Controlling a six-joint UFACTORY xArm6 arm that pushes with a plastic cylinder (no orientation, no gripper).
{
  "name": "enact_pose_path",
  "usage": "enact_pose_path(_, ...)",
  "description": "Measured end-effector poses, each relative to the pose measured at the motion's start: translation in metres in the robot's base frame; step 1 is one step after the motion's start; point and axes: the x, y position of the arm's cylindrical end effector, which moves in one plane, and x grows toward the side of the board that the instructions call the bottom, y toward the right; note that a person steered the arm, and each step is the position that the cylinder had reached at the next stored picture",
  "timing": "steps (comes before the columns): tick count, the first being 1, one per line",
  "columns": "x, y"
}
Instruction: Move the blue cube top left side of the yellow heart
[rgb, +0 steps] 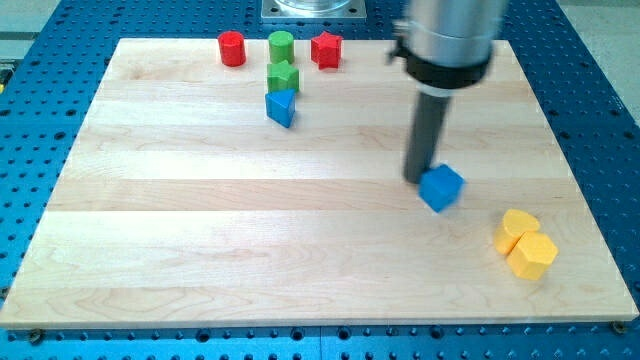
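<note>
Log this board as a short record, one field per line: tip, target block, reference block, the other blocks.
tip: my tip touches the blue cube's upper left side
target: blue cube, right of centre
reference: yellow heart, lower right of the cube, apart from it
beside heart: yellow hexagon block, touching it
top group: red cylinder, green cylinder, red star, green star, blue triangle

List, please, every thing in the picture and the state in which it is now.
my tip: down on the board, touching the blue cube's upper left
blue cube: flat, up-left of both yellow blocks, apart from them
yellow heart: touching the other yellow block
blue triangle: just below the green star
green cylinder: upright
red cylinder: upright
red star: flat
</note>
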Motion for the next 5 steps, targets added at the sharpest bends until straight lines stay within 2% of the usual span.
enact_pose_path(2, 0.037, -0.010)
enact_pose_path(3, 0.040, -0.032)
enact_pose_path(5, 0.018, -0.210)
